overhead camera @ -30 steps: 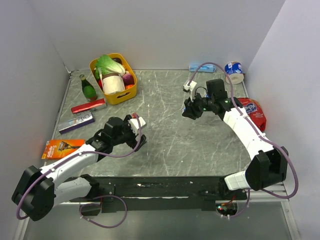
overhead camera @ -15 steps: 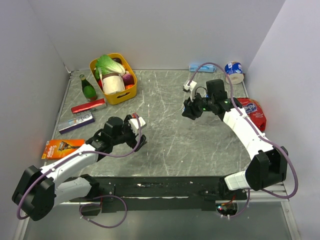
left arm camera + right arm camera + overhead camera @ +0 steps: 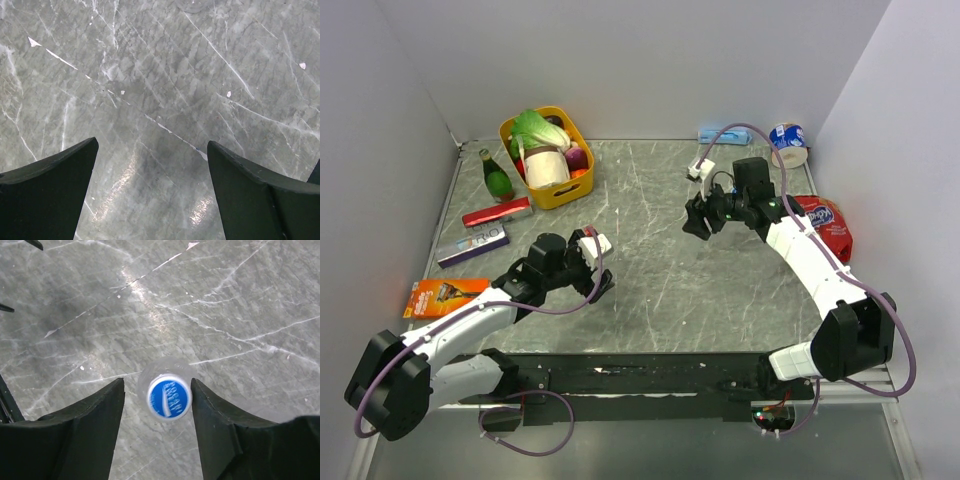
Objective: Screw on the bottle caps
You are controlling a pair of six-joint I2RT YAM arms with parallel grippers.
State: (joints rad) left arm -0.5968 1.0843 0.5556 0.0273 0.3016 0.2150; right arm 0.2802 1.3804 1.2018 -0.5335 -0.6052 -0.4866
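In the right wrist view a small clear bottle (image 3: 151, 371) stands upright on the grey table with a blue cap (image 3: 169, 398) bearing white lettering on its neck. My right gripper (image 3: 157, 386) straddles that cap from above, jaws open. There is a clear gap on the left side, and the right finger (image 3: 210, 410) is close to the cap's edge. In the top view this gripper (image 3: 697, 222) hangs at mid-right and hides the bottle. My left gripper (image 3: 604, 281) hovers low over bare table at centre-left, fingers (image 3: 55, 185) wide open with nothing between them.
A yellow basket (image 3: 563, 190) of groceries, a green glass bottle (image 3: 497, 178) and flat boxes (image 3: 472, 245) lie at the back left. An orange pack (image 3: 445, 296) lies at the left edge. A blue-and-white cylinder (image 3: 788, 142) and a red bag (image 3: 827, 225) sit at the right.
My right gripper's jaws have spread apart from the blue cap. Both arms have otherwise stayed in place.
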